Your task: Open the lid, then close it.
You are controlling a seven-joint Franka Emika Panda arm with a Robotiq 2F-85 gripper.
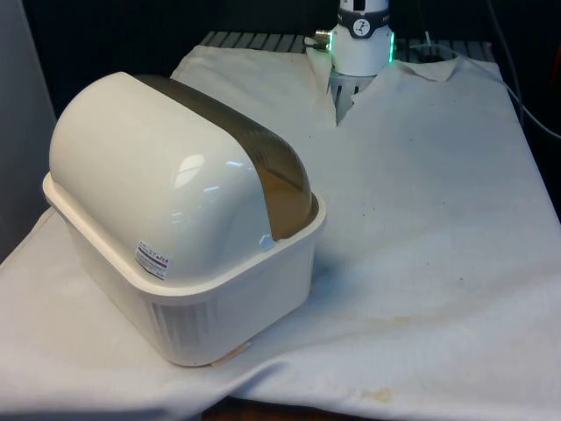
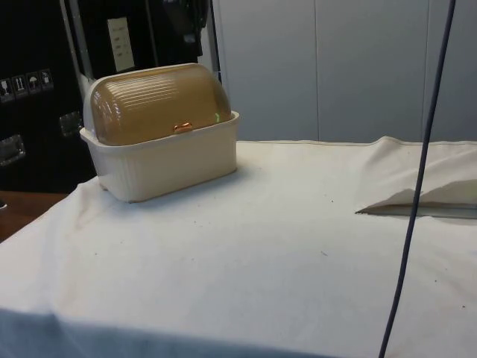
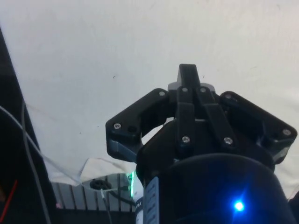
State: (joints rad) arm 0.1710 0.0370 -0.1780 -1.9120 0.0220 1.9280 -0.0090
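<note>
A cream bread box (image 1: 210, 289) stands at the front view's left with its back turned to that camera. Its ribbed brown see-through lid (image 1: 267, 162) is rolled down and closed. In the side view the bread box (image 2: 168, 160) sits at the table's far left. There the lid (image 2: 156, 104) meets the front rim, and a small orange handle (image 2: 182, 127) sits at its lower edge. In the wrist view my gripper (image 3: 188, 71) hangs high over bare white cloth. Its two black fingers (image 3: 187, 88) are pressed together with nothing between them, far from the box.
The white cloth (image 1: 429, 228) covers the table, with a slit and a raised fold (image 1: 342, 101) near the robot's base (image 1: 362, 39). In the side view a dark cable (image 2: 417, 179) hangs down at the right, and a cloth flap (image 2: 406, 201) lifts off the table.
</note>
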